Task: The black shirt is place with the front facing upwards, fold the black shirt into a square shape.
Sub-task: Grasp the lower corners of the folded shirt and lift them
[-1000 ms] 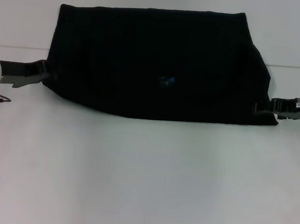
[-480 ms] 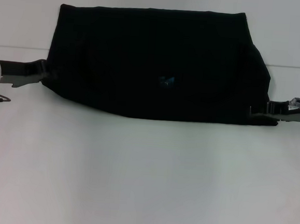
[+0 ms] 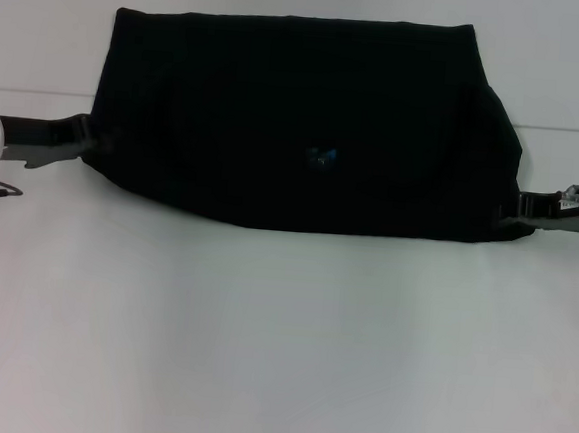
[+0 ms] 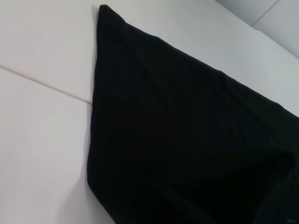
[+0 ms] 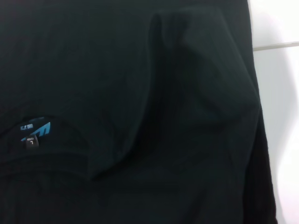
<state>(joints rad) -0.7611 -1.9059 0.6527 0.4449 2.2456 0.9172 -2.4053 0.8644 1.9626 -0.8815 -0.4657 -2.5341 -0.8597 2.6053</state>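
Cloth fills both of my wrist views, so I judge the step in hand to be taking the two side edges of the black shirt [image 3: 297,122] for the next fold. The shirt lies on the white surface [image 3: 278,356] as a wide band, already folded across, with the small blue neck label [image 3: 321,158] near its middle and close to its near edge.

To do this well, I judge that each side should catch every layer at the edge, not the top one alone. Both sides should lift level and travel toward the label at one pace, so the edges land parallel and the band closes to a square. A seam line in the surface [image 3: 38,91] runs behind the shirt and could serve as a check for straightness.

My left end effector [image 3: 79,145] is tilted a little above the surface, at the shirt's left edge at its near corner. My right end effector [image 3: 521,210] is tilted low at the shirt's near right corner, its tip against the cloth. I cannot tell whether either one is wide, narrow or pinching fabric.

Farther off, the shirt's far edge runs straight.
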